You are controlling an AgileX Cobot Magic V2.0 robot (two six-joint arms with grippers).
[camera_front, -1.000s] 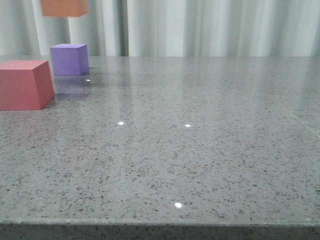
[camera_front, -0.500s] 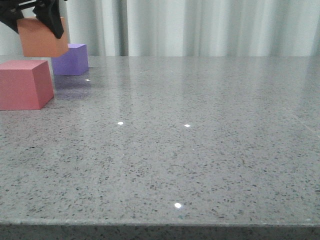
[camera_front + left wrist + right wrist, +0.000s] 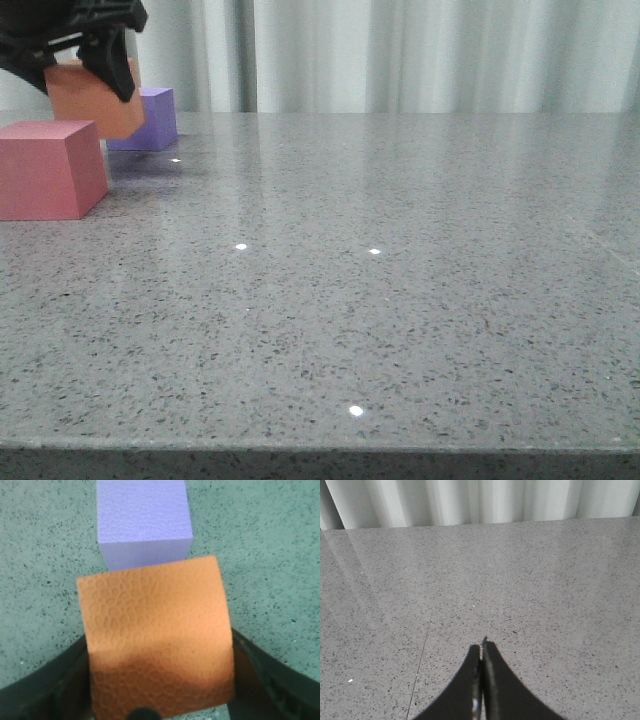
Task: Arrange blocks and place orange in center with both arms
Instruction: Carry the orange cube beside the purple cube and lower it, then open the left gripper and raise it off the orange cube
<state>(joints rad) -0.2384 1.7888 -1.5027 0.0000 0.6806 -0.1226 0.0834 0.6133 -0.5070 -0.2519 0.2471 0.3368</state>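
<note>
At the far left of the table (image 3: 400, 300), the pink-red block (image 3: 50, 168) sits nearest the camera, and the purple block (image 3: 152, 118) sits farther back, a gap between the 2. The left pincer (image 3: 85, 60) is clamped on the orange block (image 3: 95, 100), holding it just above that gap; from the wrist, its fingers (image 3: 45, 690) grip 2 opposite sides, with the purple block just beyond. To do this step well, the arm should lower straight and square, so the block's edges line up with its neighbours, and let go only once it rests flat. Further right, the table shows only speckled stone. The right pincer (image 3: 481, 680) is pressed together, empty, above bare table.
</note>
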